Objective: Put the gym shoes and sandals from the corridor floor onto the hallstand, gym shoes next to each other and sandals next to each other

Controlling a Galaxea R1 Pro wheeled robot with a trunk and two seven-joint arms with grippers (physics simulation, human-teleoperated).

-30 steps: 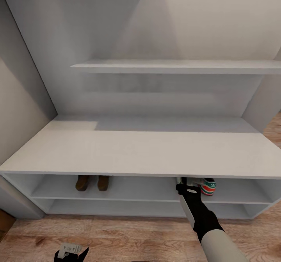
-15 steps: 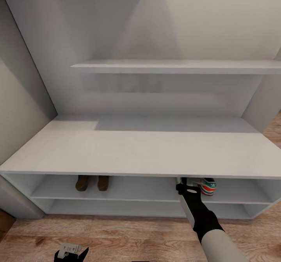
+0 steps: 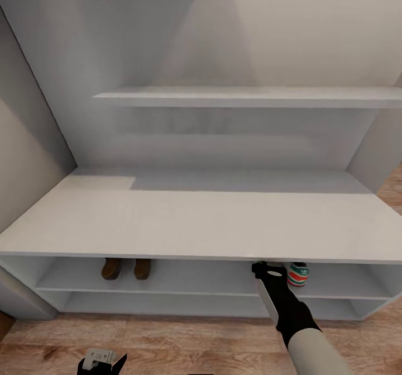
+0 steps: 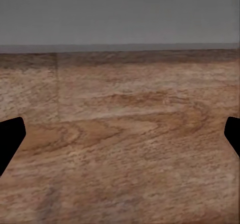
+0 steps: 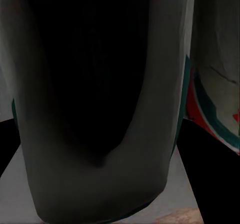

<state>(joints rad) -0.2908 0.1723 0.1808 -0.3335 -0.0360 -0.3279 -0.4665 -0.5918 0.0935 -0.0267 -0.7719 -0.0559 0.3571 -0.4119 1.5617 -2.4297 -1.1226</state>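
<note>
right gripper [image 3: 261, 265] tip hidden under hallstand [image 3: 195, 218], grasp unclear

Checked all views, no readable text anywhere. Gym shoe [image 3: 297, 274] heel patch on hallstand [image 3: 195, 218] upper tier shows small white logo mark on green, too blurred for me to read. Pale block on left gripper [image 3: 101, 360] carries dark smudges, maybe print, illegible. Second gym shoe [image 5: 215, 103] up close: stripes only, no lettering I can make out.
</note>
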